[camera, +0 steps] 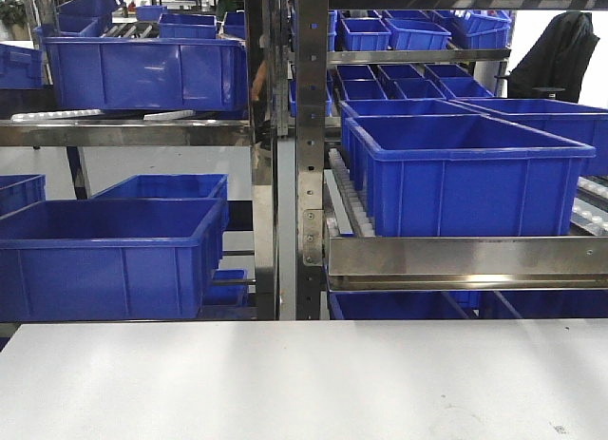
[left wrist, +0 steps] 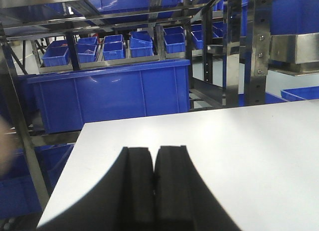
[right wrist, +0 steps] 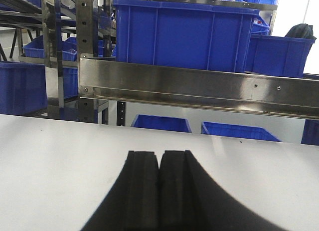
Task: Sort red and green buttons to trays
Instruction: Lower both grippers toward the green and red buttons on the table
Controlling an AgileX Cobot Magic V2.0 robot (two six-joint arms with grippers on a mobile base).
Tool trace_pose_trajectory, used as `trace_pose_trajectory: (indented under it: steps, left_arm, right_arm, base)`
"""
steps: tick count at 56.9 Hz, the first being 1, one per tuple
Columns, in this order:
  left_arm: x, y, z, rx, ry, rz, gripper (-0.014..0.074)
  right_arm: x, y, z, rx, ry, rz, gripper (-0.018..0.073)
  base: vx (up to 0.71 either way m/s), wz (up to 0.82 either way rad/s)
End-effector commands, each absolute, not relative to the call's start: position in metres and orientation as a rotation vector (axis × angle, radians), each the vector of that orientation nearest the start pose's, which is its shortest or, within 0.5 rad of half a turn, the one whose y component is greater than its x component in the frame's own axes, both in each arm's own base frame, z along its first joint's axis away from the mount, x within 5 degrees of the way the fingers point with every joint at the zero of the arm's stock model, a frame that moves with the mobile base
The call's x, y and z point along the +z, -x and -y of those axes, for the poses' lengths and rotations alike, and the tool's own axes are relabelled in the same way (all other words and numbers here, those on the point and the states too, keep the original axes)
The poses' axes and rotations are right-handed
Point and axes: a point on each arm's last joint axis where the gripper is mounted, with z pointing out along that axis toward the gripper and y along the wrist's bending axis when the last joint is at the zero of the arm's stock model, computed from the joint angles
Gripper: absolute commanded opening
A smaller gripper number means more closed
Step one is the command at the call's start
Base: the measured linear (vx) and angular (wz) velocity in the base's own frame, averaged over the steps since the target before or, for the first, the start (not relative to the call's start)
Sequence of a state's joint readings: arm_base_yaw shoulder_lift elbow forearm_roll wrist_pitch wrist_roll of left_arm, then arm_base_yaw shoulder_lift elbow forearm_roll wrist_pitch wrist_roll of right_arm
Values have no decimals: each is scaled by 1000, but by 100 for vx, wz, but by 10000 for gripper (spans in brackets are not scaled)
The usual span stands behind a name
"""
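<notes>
**Nowhere in sight: buttons and trays absent from every view**

Our left pincer (left wrist: pixel 154 156) is clenched, its two black pads pressed flat together with nothing between them. Our right pincer (right wrist: pixel 159 158) matches it, jaws likewise closed on nothing. Each points forward, low over the white table (camera: pixel 304 383); whether either touches the surface we cannot tell from the wrist views.

We judge this to be a resting pose. The jaws are shut because there is nothing to grip, and the arms sit back at the near edge, out of the front camera's view, so the tabletop is open to it.

Beyond the far edge of the table stands a steel rack (camera: pixel 311 155) loaded with deep blue crates (camera: pixel 465 169). One bright rail (right wrist: pixel 199 89) runs across the right wrist's view.

Neither the red nor the green button shows in any of the three views, and neither do the red and green trays. In our judgement the sorting has no visible start. The pincers would need the buttons and trays within reach, and would have to open, before any first pick.
</notes>
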State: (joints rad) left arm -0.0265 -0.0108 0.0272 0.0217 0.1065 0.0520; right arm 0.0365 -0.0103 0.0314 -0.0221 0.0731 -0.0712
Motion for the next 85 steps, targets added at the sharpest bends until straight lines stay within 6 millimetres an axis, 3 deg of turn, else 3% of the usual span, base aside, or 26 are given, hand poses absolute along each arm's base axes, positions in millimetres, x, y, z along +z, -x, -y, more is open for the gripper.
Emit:
trace_pose_trajectory:
  steps: [1,51,65,77,85]
  left_arm:
    - [213,-54,1,29,-66,-1475,20]
    - [220,-53,2,28,-64,-1399,20]
    - [256,-44,1,-27,-18,-1197,20]
    - [297,-47,1,-2,-33,-1384,20]
    - [298,-68,2,-2,-36,-1484,20]
  right_arm:
    - [201,-56,-2,-63,106,-1489,-9]
    - [203,-56,-2,-63,105,-1463,-9]
    - [228,-52,-2,-22,62,-1365,-9]
    - [278,-54,-2,-22,68,-1498,-9]
    - [290,-70,-2,-34,80,-1562,-9]
  base:
    - [0,0]
    - [0,0]
    - [0,0]
    - [0,0]
    - [0,0]
